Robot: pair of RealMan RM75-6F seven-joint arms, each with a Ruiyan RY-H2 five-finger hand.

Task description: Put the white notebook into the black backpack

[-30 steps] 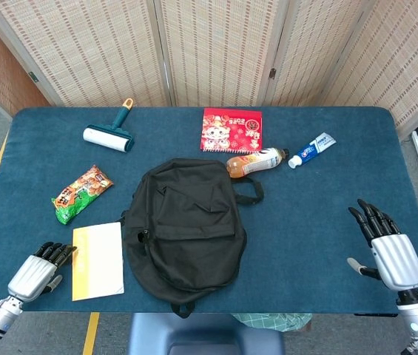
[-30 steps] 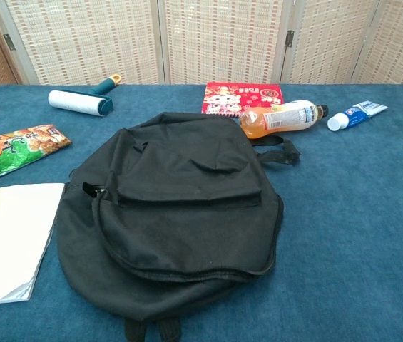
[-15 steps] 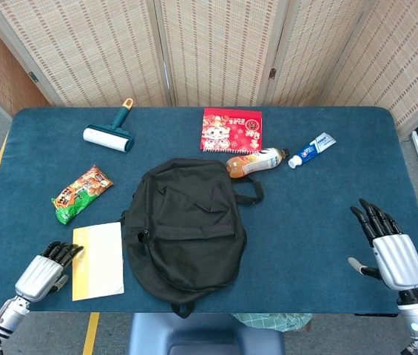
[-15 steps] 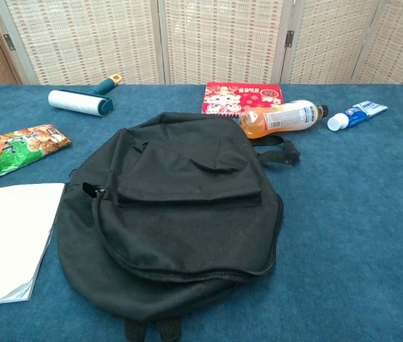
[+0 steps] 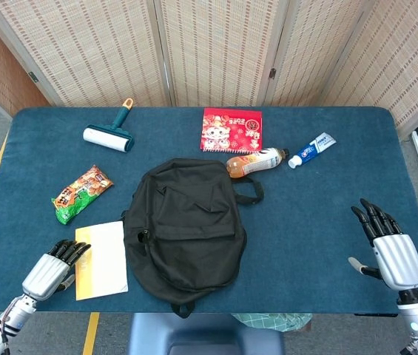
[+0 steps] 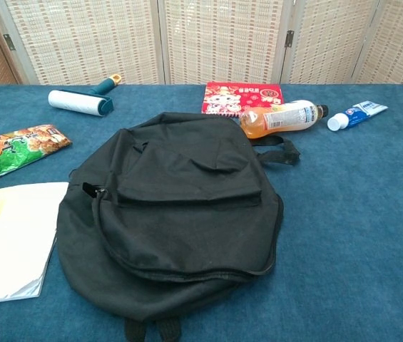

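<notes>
Head view: we note our left hand point(image 5: 52, 270), fingers on the white notebook point(image 5: 102, 259), positioned to grasp; right hand point(image 5: 388, 248) spread, empty; black backpack point(image 5: 186, 229) closed.

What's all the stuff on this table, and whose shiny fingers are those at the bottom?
backpack: one, black, lying flat mid-table.
notebook: one, white with a yellow edge, just left of the backpack.
snack bag: one, green and orange, left side.
lint roller: one, white with a teal handle, far left.
red booklet: one, red, far middle.
drink bottle: one, orange drink, lying by the booklet.
toothpaste tube: one, white and blue, right of the bottle.
table: one, blue cloth top.
left robot hand: silver and black, at the notebook's left edge.
right robot hand: silver and black, open, near right corner.
</notes>
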